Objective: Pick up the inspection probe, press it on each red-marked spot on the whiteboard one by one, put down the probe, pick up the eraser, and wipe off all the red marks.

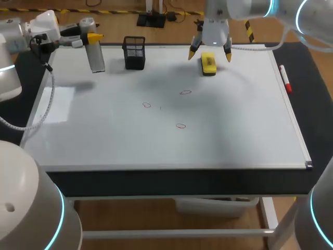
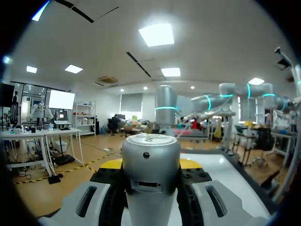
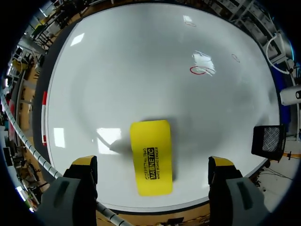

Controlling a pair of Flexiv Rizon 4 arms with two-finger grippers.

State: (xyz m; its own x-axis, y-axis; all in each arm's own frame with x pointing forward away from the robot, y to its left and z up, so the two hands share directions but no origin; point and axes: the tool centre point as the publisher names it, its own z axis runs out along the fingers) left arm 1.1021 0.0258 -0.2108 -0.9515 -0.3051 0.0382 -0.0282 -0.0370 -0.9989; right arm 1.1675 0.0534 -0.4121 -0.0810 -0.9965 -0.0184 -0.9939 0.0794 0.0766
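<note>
Noted yellow eraser (image 3: 150, 155), black-printed, between yellow tips of right gripper (image 3: 153, 163); red rings (image 3: 200, 70) ahead on white whiteboard (image 3: 141, 70); silver probe (image 2: 150, 153) in left gripper (image 2: 151, 164).

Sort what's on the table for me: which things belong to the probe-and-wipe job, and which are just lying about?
Job: silver cylindrical probe, held in the left gripper; yellow block eraser, under the open right gripper; three red circle marks on the whiteboard.
Lying about: black mesh pen cup; red marker pen at the whiteboard's right edge.
</note>
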